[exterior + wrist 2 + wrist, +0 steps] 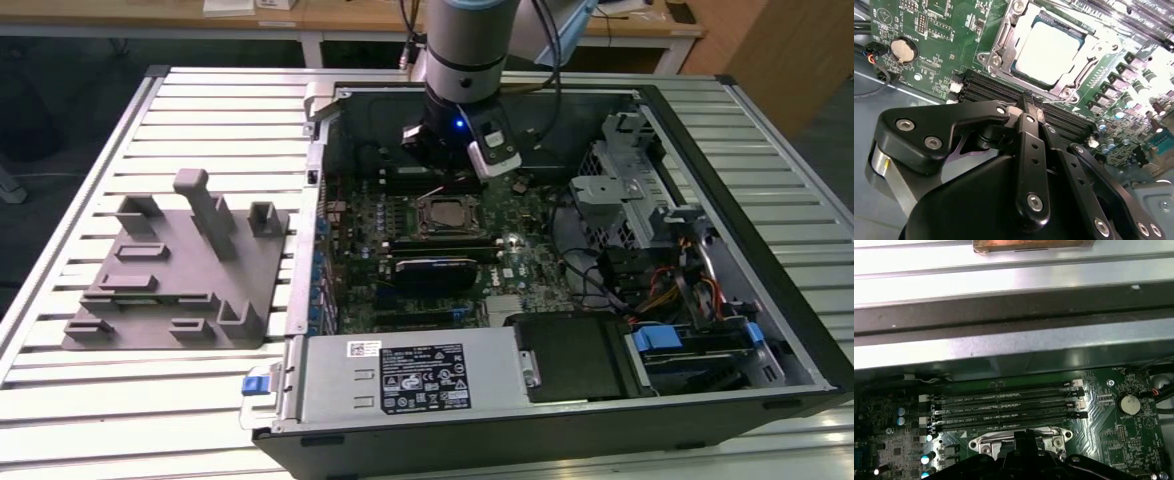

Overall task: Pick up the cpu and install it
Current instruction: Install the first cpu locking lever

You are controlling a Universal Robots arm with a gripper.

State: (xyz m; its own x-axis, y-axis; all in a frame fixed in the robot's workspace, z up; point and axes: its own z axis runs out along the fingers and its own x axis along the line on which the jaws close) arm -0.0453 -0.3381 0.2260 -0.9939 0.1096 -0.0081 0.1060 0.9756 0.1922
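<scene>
The cpu [1048, 50], a flat square chip with a silvery-white top, lies in the socket on the green motherboard [939, 55], with the metal socket frame [999, 47] around it. In the exterior view the cpu [442, 214] sits mid-board inside the open computer case. My gripper [1032, 106] hangs just above the black memory slots [989, 89] beside the socket, its black fingers pressed together with nothing between them. The exterior view shows the gripper [437, 186] just behind the socket. In the first wrist view the fingertips [1028, 433] stand over the socket frame [985, 444].
A grey stepped block [174, 270] with upright posts stands on the slatted table at the exterior view's left. The case wall [316, 160] rises around the board. A power supply [400, 375] lies at the front, with a drive cage [627, 160] and cables [667, 290] at the right.
</scene>
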